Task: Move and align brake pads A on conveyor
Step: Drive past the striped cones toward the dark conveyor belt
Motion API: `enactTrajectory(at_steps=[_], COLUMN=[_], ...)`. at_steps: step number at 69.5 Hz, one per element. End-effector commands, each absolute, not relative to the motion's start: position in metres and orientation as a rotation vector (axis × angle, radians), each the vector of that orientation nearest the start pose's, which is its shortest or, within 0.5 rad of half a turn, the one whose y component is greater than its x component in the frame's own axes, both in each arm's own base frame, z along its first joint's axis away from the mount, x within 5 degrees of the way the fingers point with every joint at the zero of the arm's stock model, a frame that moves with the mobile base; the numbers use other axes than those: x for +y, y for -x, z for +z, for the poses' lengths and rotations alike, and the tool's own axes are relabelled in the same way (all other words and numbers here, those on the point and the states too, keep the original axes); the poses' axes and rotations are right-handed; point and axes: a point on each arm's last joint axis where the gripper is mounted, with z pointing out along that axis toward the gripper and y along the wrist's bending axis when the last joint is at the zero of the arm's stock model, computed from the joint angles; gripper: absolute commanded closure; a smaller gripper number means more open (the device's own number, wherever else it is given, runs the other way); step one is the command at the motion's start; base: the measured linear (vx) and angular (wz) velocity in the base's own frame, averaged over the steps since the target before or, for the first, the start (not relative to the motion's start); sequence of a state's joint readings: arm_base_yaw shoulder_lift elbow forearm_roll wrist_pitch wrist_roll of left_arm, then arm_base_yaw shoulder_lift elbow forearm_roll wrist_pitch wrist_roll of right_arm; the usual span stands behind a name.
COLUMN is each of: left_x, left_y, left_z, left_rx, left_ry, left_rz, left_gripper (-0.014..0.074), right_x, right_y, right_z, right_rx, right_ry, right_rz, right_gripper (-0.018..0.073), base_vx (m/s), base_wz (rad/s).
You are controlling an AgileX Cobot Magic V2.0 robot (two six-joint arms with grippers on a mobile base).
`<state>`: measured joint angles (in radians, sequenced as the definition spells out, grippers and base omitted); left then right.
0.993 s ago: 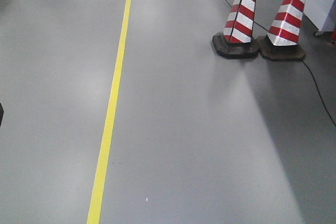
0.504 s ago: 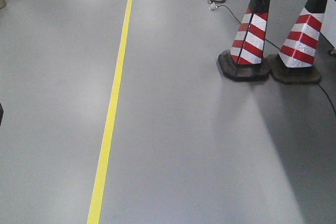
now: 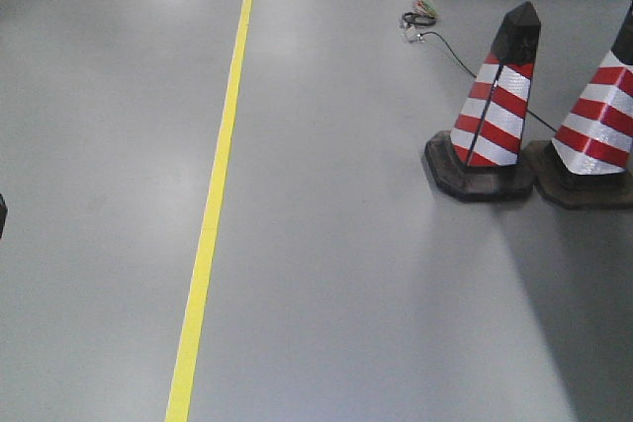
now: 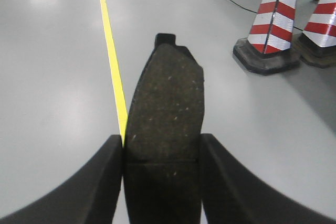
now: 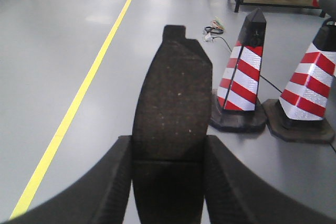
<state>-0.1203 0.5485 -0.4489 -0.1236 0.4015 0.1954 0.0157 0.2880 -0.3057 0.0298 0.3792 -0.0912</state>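
- A first dark grey oblong brake pad [image 4: 165, 114], slightly curved with a gritty, speckled face, is seen in the left wrist view. A second dark grey oblong brake pad [image 5: 173, 103] of the same kind is seen in the right wrist view.
- Handling, as judged: each pad is taken to be stiff and dense for its size, and not fragile. The rough face should resist slipping, so a firm pinch is thought safe.
- Hold, as judged: the long side edges near the thin cross groove are reckoned the best purchase, since the weight is kept balanced there. The small end tab is better left free.
- The first pad is clamped by its side edges between the two black fingers of the left end effector [image 4: 161, 148]. The groove lies just behind the fingertips, and the far half, with its tab, projects beyond them.
- The second pad is pinched the same way in the right end effector [image 5: 168, 150], tab end outward.
- Both pads are held in the air over a glossy grey floor [image 3: 346, 294]. No conveyor is shown in any view, so its distance cannot be judged.
- Beyond the pads, a yellow floor line [image 3: 213, 195], a red-and-white striped cone [image 3: 495, 111], a second striped cone [image 3: 598, 116] and a black cable [image 3: 455, 51] are noted.
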Motion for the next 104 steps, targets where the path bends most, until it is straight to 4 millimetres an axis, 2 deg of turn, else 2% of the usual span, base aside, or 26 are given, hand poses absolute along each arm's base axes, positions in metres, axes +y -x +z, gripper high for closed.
enactTrajectory(at_steps=[1, 72, 104], left_x=[-0.0183, -0.0183, -0.0183], left_y=[-0.1157, -0.1157, -0.1157], left_z=[0.302, 0.3021, 0.3021], left_rx=[1.858, 1.858, 1.858], left_ry=[-0.202, -0.202, -0.202], left_rz=[-0.083, -0.083, -0.083], left_gripper=[0.0524, 0.0524, 0.0524], right_x=[0.0016, 0.0016, 0.0016], right_y=[-0.0765, -0.0765, -0.0765], right_z=[0.282, 0.2819, 0.2819], right_rx=[1.722, 1.722, 1.722], right_ry=[0.077, 0.077, 0.077], right_rz=[-0.038, -0.038, -0.038], right_gripper=[0.0501, 0.0501, 0.0501], base_vx=[0.57, 0.55, 0.45], base_wz=[0.04, -0.01, -0.34])
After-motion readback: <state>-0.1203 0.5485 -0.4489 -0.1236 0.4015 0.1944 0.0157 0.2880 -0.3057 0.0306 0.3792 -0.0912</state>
